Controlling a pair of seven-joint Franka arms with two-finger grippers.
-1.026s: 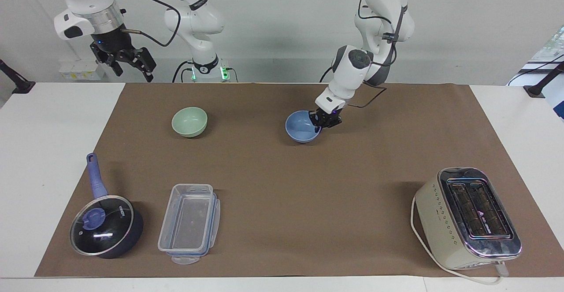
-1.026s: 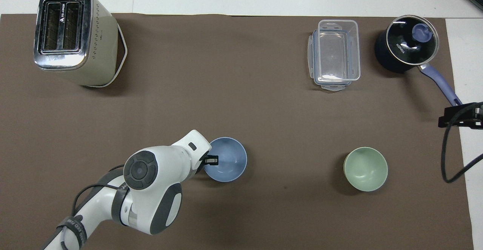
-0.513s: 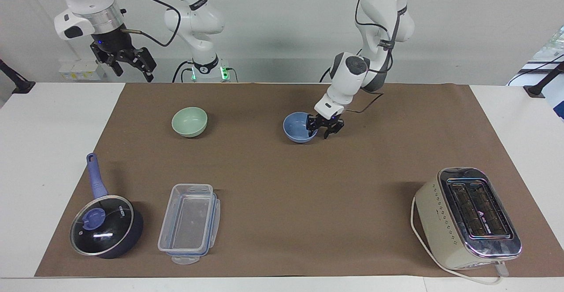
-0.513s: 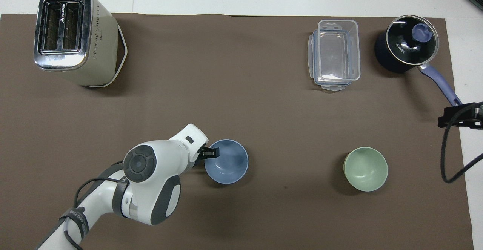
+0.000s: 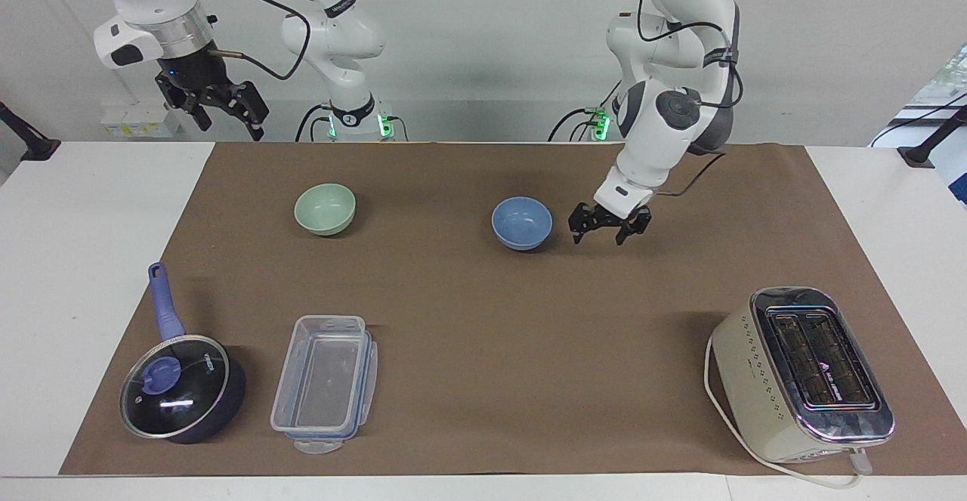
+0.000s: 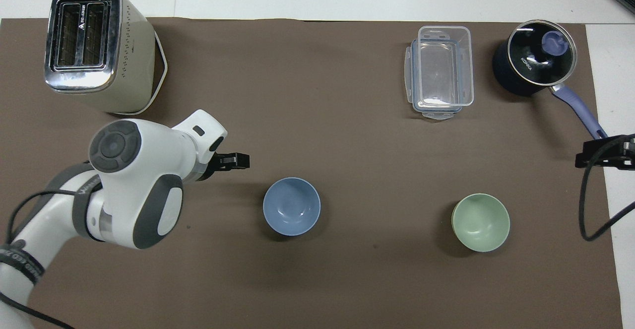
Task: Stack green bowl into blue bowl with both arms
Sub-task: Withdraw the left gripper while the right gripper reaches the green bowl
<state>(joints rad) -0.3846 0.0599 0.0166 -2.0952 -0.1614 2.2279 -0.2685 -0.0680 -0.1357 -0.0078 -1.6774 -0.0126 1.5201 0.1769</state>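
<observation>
In the facing view we read from that view's left edge across. First comes the right gripper (image 5: pixel 223 112), raised over the table's edge at the right arm's end, its jaws spread and holding nothing; this arm waits. Below it, at the table edge farthest from the robots, we find the saucepan (image 5: pixel 181 388) with its glass lid, and beside it the clear plastic container (image 5: pixel 325 384). The green bowl (image 5: pixel 325 209) stands upright on the brown mat (image 5: pixel 483 350), nearer to the robots than the container, with nothing inside it. Toward the middle of the mat we see the blue bowl (image 5: pixel 521 223), upright, free of any grip, well apart from the green bowl. Just beside the blue bowl, toward the left arm's end, the left gripper (image 5: pixel 610 230) hangs low over the mat with its jaws released, touching neither bowl. Last comes the toaster (image 5: pixel 801 372), at the left arm's end and farther from the robots than the bowls. The overhead view confirms a gap between the left gripper (image 6: pixel 238 161) and the blue bowl (image 6: pixel 291 213).
</observation>
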